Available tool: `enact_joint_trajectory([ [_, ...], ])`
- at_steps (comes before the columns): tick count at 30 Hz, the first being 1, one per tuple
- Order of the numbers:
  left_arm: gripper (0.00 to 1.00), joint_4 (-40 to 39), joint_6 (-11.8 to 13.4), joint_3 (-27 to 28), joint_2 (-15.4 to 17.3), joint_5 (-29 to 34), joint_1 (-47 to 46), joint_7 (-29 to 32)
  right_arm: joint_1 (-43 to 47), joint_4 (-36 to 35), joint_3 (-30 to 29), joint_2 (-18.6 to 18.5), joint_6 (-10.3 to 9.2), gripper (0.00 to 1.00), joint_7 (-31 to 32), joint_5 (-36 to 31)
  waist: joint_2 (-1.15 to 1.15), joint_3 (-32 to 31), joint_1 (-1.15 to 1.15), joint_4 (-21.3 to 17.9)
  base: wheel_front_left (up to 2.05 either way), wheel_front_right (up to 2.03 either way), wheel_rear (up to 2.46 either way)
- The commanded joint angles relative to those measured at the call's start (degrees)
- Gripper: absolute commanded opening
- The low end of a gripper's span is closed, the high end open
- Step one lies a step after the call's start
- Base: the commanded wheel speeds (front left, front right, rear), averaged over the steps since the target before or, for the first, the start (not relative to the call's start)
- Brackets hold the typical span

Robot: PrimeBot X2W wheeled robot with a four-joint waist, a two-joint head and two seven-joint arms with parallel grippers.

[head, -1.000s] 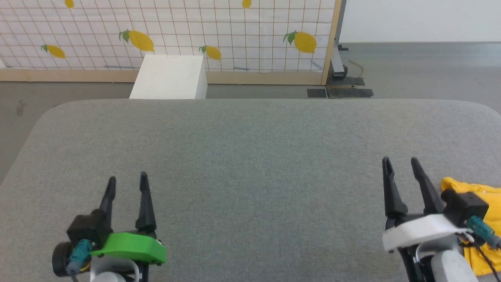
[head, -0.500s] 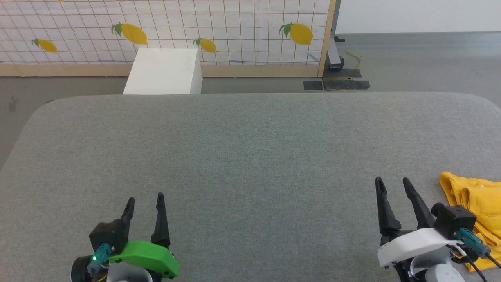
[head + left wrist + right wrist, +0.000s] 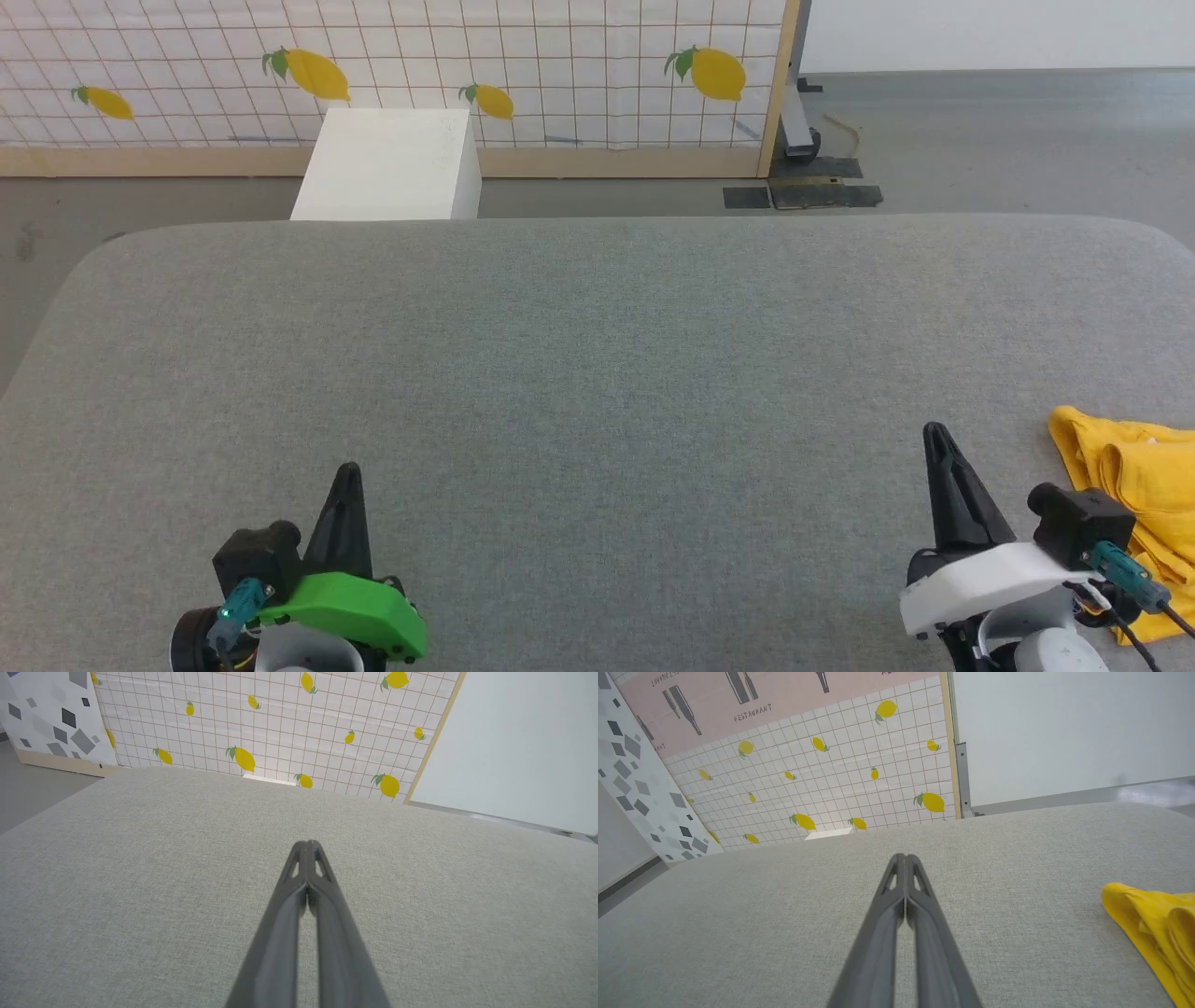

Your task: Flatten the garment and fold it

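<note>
- The garment (image 3: 1130, 495), a bright yellow bundle, is lying folded into a packet by the near right corner of the grey tabletop (image 3: 597, 373). Its folds are doubled over one another. Part of it is running out of the head view, so I cannot tell which way it is facing.
- The right gripper (image 3: 936, 434) is hanging over the tabletop by the near edge. It is just beside the garment's inward rim but apart from it, and its two dark fingers are pressed together on nothing.
- The left gripper (image 3: 347, 471) is sitting toward the near left corner, well apart from the garment. It is likewise pinched tight with nothing between its fingers.
- To my eye the job looks finished: the garment is already folded and set aside at the right, and both arms have drawn back to rest.
- The risk I am seeing is the garment sliding off the near or right edge if it is pushed instead of lifted.
</note>
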Motion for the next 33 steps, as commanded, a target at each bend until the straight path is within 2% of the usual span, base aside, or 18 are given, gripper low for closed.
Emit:
enact_joint_trajectory([
  [1,0.00,-0.4,-0.1,0.1,-0.1,0.6,0.1,0.4,0.1,-0.5,0.0,0.0,0.00,0.00,0.3,-0.4,-0.01,0.0,0.00,0.0,0.00,0.00,0.00],
  [33,0.00,-3.8,-0.5,1.3,-0.8,4.9,0.4,3.9,1.1,-4.8,0.2,0.0,-0.03,0.00,4.0,-4.1,-0.01,-0.1,0.00,0.3,0.00,0.00,0.00],
])
